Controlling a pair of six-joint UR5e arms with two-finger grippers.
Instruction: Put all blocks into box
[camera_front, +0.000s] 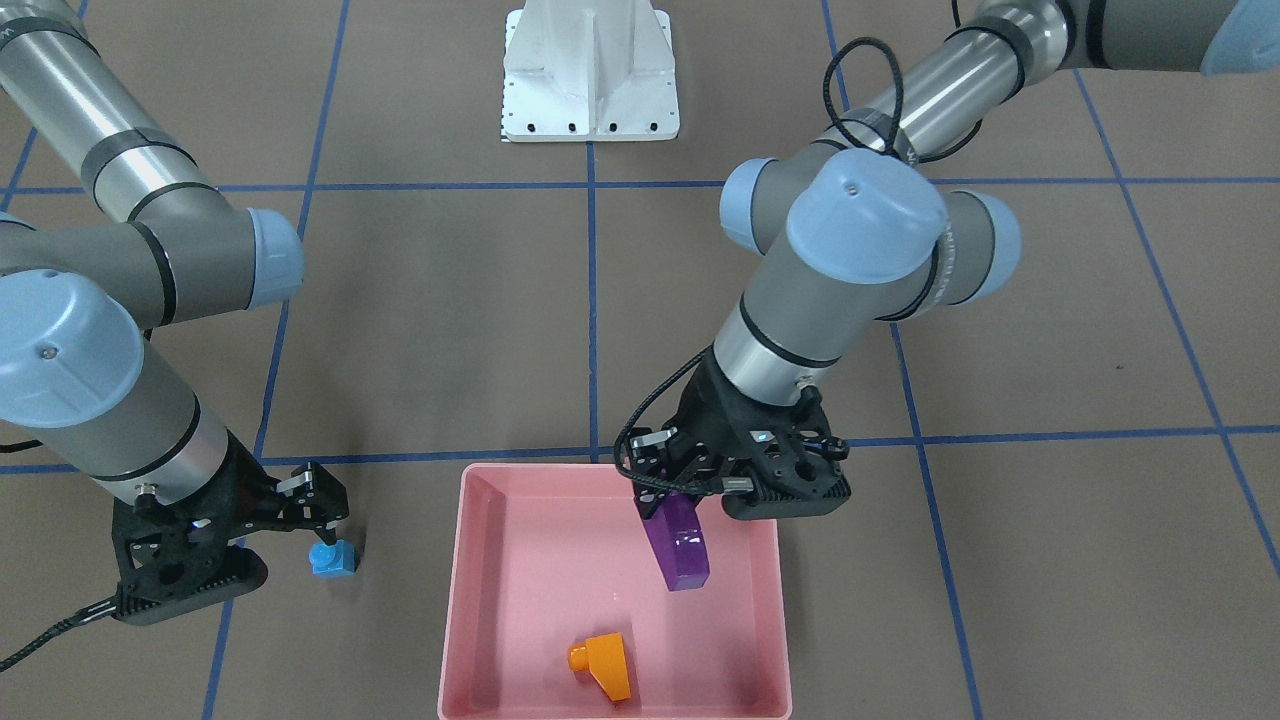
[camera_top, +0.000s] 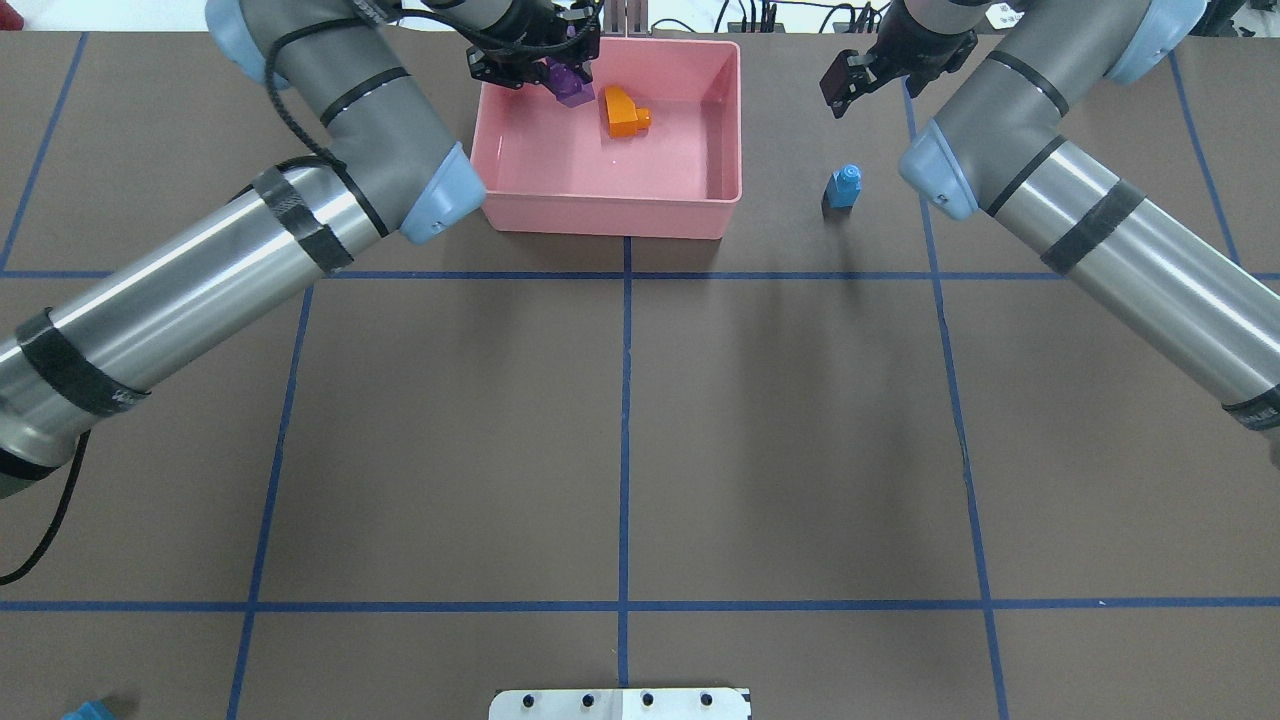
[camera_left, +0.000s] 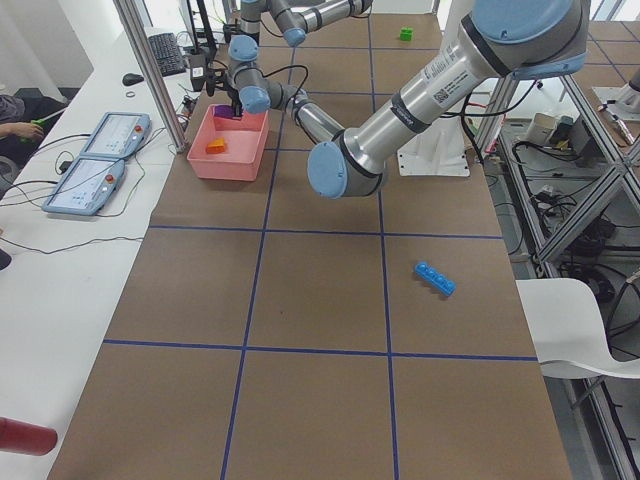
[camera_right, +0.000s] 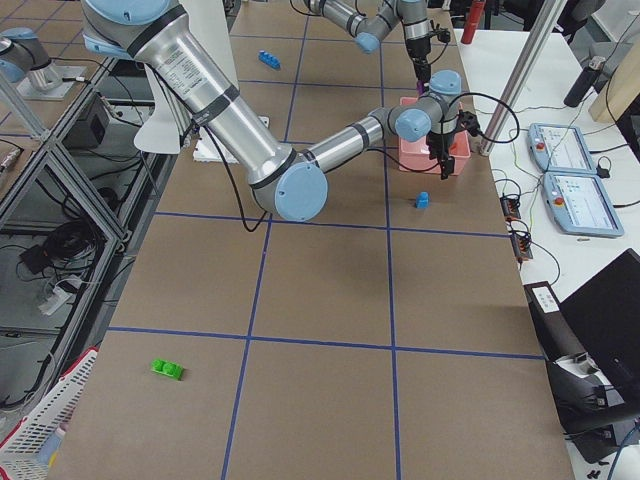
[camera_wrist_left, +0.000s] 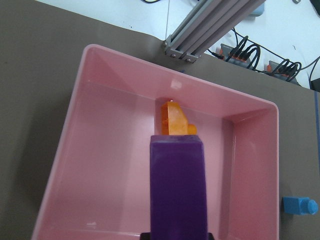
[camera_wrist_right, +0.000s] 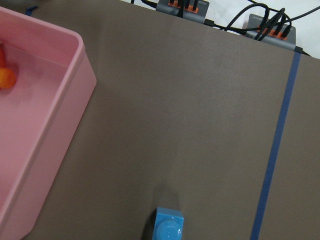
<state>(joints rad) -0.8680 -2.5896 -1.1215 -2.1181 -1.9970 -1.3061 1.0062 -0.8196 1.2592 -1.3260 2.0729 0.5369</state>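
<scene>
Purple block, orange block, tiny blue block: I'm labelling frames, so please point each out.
purple block (camera_front: 680, 548), front-facing view, its glossy side face.
orange block (camera_front: 604, 666), front-facing view, its sloped body.
tiny blue block (camera_top: 843, 187), overhead view, its upper body.

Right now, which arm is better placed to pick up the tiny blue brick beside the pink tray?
The right arm. Its claw hangs empty just by the tiny blue brick, while the left claw is busy holding the purple brick over the pink tray.
</scene>
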